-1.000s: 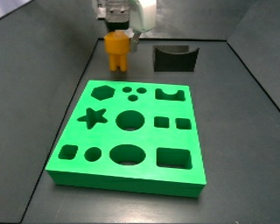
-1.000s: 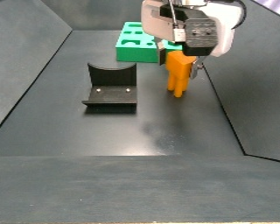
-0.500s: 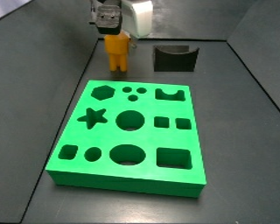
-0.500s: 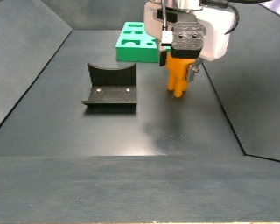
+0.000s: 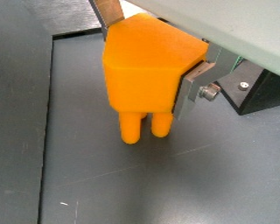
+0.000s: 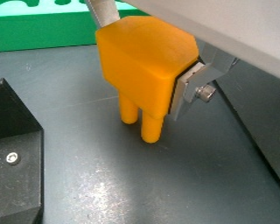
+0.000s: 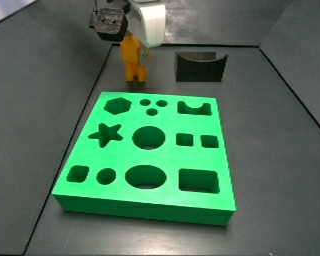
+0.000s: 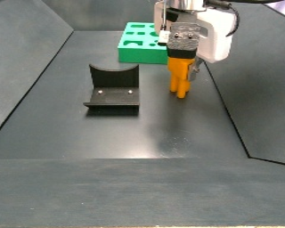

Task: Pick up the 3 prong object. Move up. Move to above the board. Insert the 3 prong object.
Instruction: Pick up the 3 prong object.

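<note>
The 3 prong object point(image 7: 131, 62) is an orange block with thin legs, standing upright behind the board's far left corner. My gripper point(image 7: 129, 42) is shut on its blocky top in both side views point(image 8: 182, 53). Both wrist views show the orange block point(image 5: 149, 74) point(image 6: 136, 70) clamped between the silver finger plates point(image 5: 187, 87), legs pointing down at the dark floor. I cannot tell whether the legs touch the floor. The board point(image 7: 176, 160) is a bright green slab with shaped cutouts, nearer the camera; its edge shows in a side view point(image 8: 131, 55) and a wrist view point(image 6: 38, 31).
A dark grey block with a curved notch point(image 7: 199, 66) stands right of the gripper, also seen in a side view point(image 8: 109, 89) and a wrist view point(image 6: 8, 149). Dark sloping walls enclose the floor on both sides.
The gripper body has shifted slightly to the left in a side view, now closed on the orange object. The object stays upright in nearly the same place.
</note>
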### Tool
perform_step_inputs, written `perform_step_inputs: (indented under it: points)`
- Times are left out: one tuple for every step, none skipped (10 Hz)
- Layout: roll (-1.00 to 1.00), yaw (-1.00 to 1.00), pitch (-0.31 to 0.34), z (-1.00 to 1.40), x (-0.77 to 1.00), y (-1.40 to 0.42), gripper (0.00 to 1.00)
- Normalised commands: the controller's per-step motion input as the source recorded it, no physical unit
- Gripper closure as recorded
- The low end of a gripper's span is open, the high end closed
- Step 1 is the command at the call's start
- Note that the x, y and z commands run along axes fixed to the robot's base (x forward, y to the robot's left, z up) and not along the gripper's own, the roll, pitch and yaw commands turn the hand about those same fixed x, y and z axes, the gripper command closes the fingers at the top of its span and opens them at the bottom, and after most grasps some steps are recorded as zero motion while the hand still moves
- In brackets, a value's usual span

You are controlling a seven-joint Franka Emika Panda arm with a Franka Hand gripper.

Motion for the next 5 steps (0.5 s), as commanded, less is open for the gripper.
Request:
perform_step_inputs:
  points:
    - [0.0, 0.0, 0.0, 0.0, 0.0, 0.0, 1.0]
    - [0.0, 0.0, 0.0, 0.0, 0.0, 0.0, 1.0]
    - [0.0, 0.0, 0.0, 0.0, 0.0, 0.0, 1.0]
    - [0.0, 0.0, 0.0, 0.0, 0.0, 0.0, 1.0]
    - [0.0, 0.0, 0.0, 0.0, 0.0, 0.0, 1.0]
